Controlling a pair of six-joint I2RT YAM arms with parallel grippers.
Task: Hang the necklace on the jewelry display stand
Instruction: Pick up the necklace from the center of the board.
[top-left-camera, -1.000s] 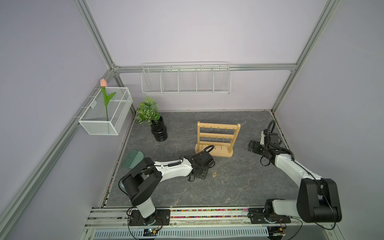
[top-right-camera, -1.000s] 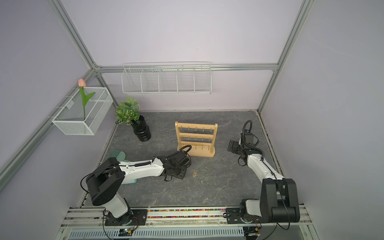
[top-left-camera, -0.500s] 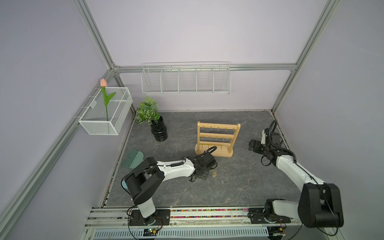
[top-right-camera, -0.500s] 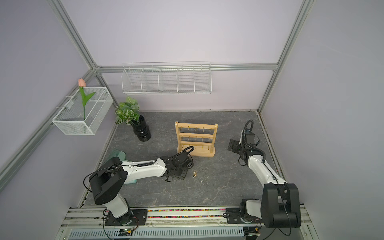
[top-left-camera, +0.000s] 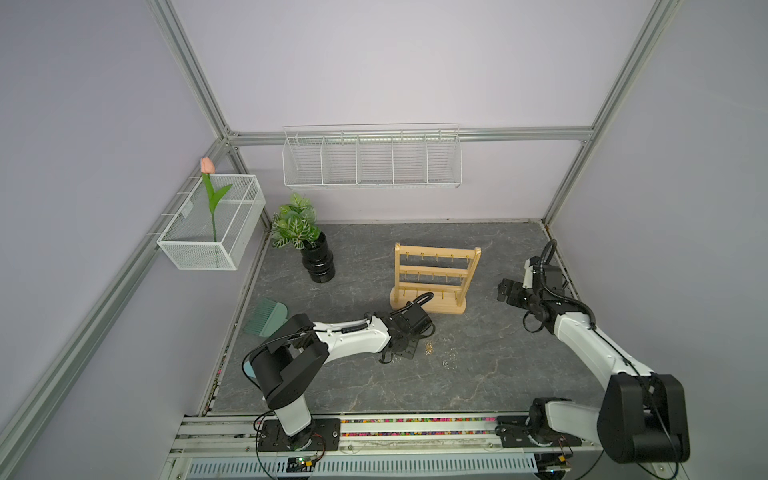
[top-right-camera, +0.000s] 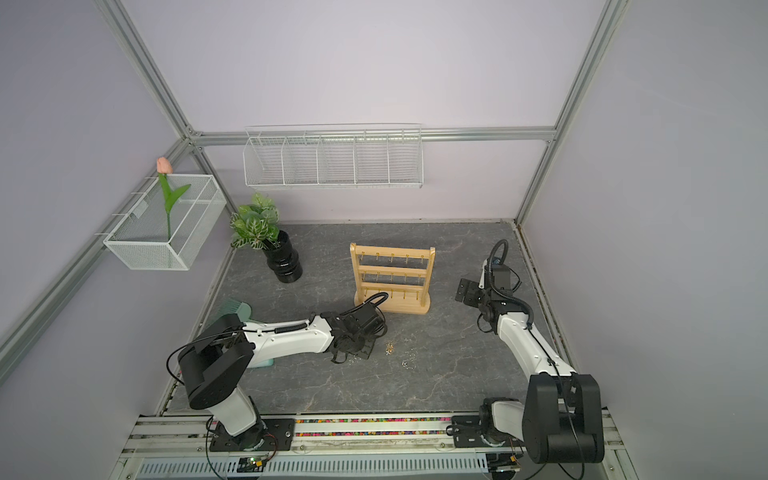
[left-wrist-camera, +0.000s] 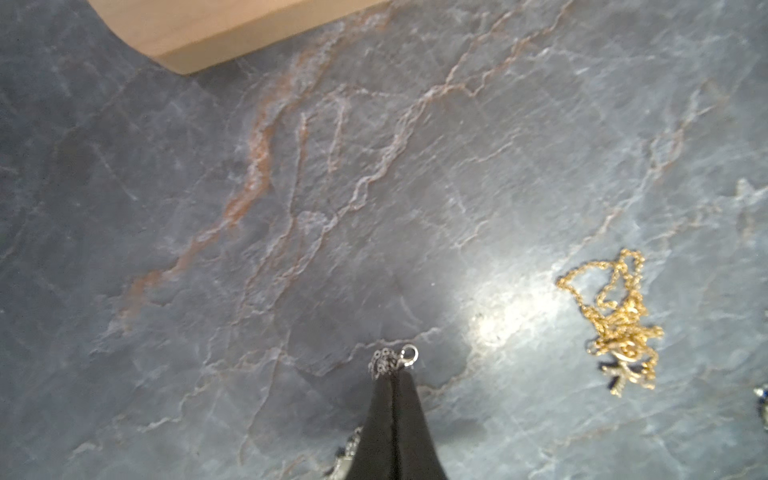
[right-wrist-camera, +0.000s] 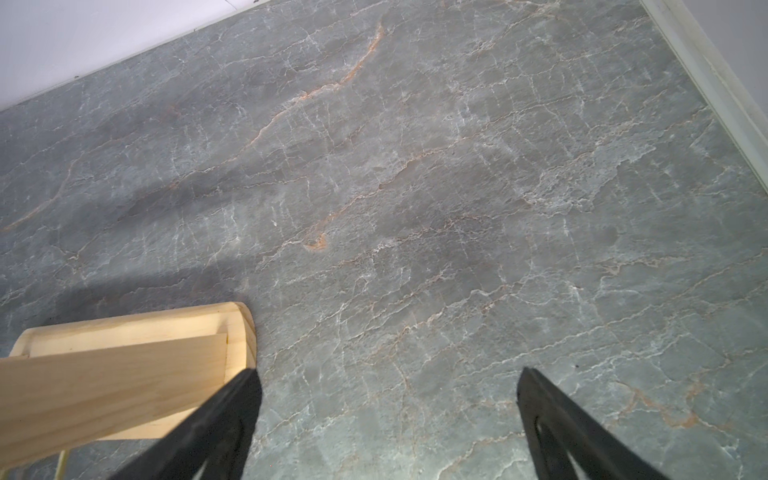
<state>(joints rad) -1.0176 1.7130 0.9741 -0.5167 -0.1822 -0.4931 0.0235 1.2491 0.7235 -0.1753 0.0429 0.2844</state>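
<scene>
A grey marbled tabletop sits inside a pale-walled enclosure, seen from above, with 2 robot arms reaching over it. In both top views the jewelry display stand is upright near the middle of the table. It is a light wooden rack with 3 crossbars of small gold hooks. The left gripper is low over the table, just in front of the stand's base. A gold necklace lies in a small heap just beside it. From this height the gripper's jaws are too small to read.

The left wrist view fills that gap. The left gripper has its 2 black fingers pressed together, pinching a silver necklace. Its bunched chain and ring clasp poke out past the tips, close to the stone, not on the stand. The gold necklace lies tangled and well apart from the fingers. A corner of the stand's base shows at the frame edge.

The right gripper is raised beside the stand's right end. Only the right wrist view shows its state. There the right gripper has its 2 fingers spread wide with only bare table between them. 1 fingertip overlaps the end of the stand, and whether they touch cannot be told.
</scene>
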